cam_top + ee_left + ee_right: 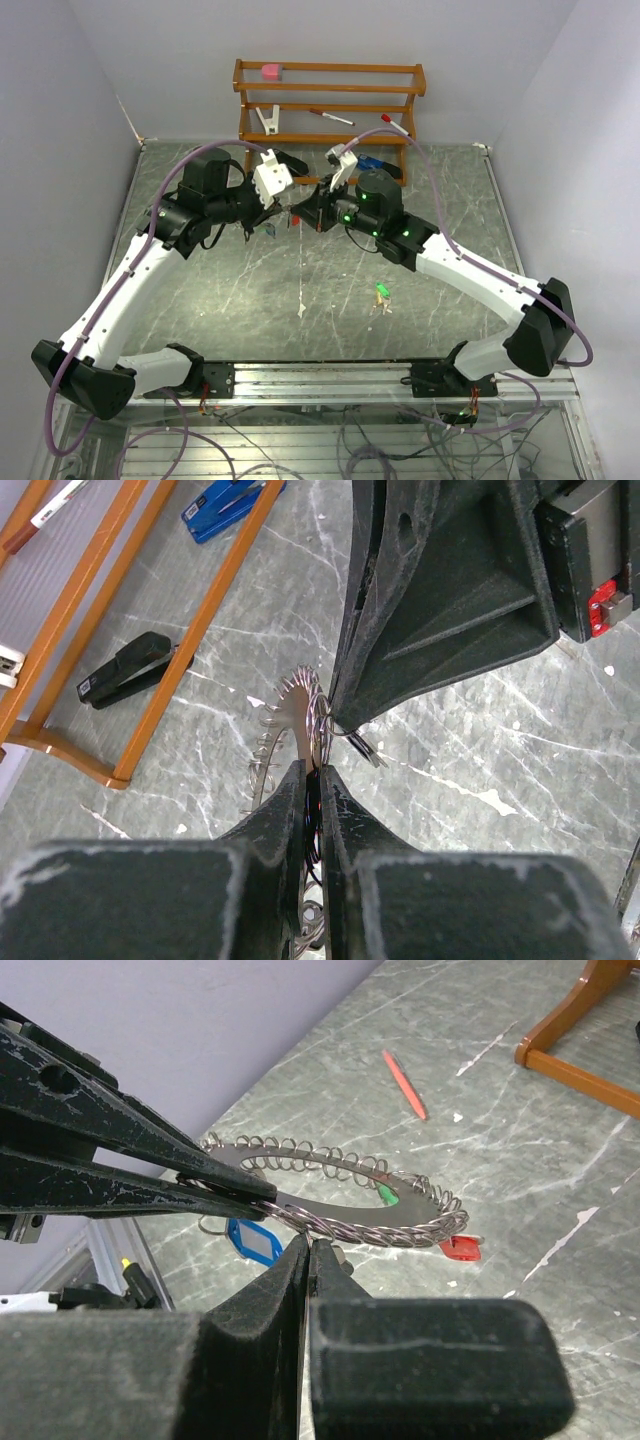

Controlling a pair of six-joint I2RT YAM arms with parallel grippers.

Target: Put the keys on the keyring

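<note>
The keyring is held up off the counter between the two grippers, tilted steeply. The left gripper has its jaws pinching the hoop's rim from the side. The right gripper has its jaws pressed together, with the tips right at the hoop's coiled near edge. Whether they nip a wire loop there is hard to make out.

A blue-tagged key hangs under the hoop, partly cut off by the right jaws. A red-tagged key dangles at the opposite edge. From above, the two wrists hide most of the hoop.

A green-tagged key lies alone on the counter, well apart from the hoop. A red pen lies beyond the hoop, and a wooden rack stands at the back.
</note>
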